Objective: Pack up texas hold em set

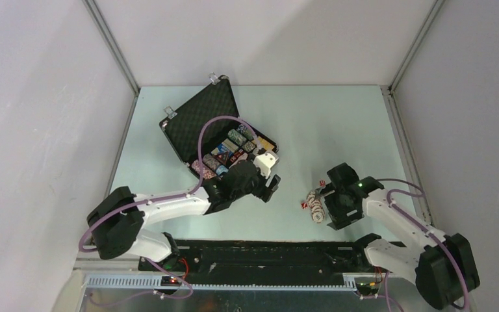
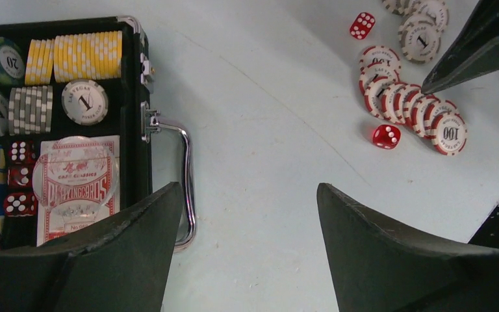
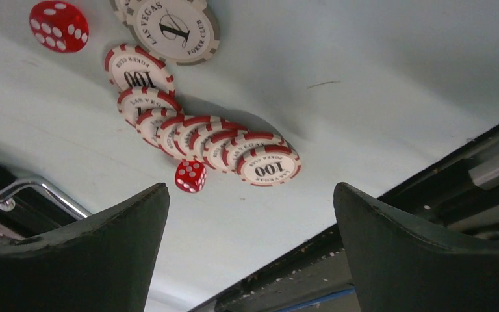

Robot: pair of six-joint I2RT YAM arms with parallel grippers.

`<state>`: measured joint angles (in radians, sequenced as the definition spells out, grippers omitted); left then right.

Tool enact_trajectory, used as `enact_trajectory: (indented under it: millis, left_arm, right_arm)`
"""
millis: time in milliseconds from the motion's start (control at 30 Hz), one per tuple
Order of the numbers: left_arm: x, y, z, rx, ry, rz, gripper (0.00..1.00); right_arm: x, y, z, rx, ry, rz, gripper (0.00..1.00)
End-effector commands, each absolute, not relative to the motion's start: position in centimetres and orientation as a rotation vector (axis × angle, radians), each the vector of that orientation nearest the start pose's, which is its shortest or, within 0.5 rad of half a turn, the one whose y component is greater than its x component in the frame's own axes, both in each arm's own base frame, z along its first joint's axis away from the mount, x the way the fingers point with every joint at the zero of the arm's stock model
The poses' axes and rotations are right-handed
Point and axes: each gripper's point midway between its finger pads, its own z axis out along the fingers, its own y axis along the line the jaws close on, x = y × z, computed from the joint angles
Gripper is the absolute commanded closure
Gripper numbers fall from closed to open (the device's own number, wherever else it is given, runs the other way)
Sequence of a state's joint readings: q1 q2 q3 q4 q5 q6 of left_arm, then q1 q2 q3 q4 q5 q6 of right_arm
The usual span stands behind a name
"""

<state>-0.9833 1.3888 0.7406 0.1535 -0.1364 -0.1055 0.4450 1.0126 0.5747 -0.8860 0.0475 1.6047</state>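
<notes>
Left pincer: my left pincer (image 2: 248, 190) is spread wide with nothing between the pads. It hangs over bare table just beside the silver handle (image 2: 186, 188).
Right pincer: my right pincer (image 3: 250, 190) is spread wide too and grips nothing. It hovers above the loose chips.
Case: the black case (image 1: 203, 117) lies open at the far left of the table, lid tilted back (patterned lining on its inner face).
Inside the case: yellow chips (image 2: 78, 55) and grey-and-white chips (image 2: 31, 109) stand on edge in rows. A deck of playing cards (image 2: 78, 188) lies flat, with three boxed red dice (image 2: 19, 177) just beside it.
Loose on the table: a row of red-and-white 100 chips (image 3: 214, 140) overlap one another, with grey-rimmed 1 chips (image 3: 172, 29) at one end. One red die (image 3: 190, 175) sits just beside the row and a second red die (image 3: 58, 25) lies near the 1 chips.
In the way: in the left wrist view, a finger of my right pincer hides part of the loose chips.
Surface: pale blue-green table (image 1: 338, 123), matte.
Room: white wall panels (image 1: 39, 97) on three sides, and a black rail (image 1: 266, 250) along the near edge.
</notes>
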Motion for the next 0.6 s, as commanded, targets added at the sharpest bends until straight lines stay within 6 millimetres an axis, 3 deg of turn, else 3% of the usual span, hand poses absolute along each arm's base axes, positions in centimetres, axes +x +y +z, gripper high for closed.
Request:
enact_trajectory:
  millis: [0, 333, 567]
  left_arm:
    - [25.1, -32.8, 15.1, 0.721, 1.838, -0.558, 0.17]
    - [24.9, -32.6, 15.9, 0.701, 1.813, -0.578, 0.17]
    - [24.7, -32.5, 16.1, 0.706, 1.813, -0.584, 0.17]
  right_arm:
    - [17.4, 11.9, 4.0, 1.710, 2.401, 0.298, 0.01]
    - [18.9, 11.7, 3.8, 1.741, 2.372, 0.183, 0.00]
    - [18.8, 11.9, 3.4, 1.731, 2.440, 0.073, 0.00]
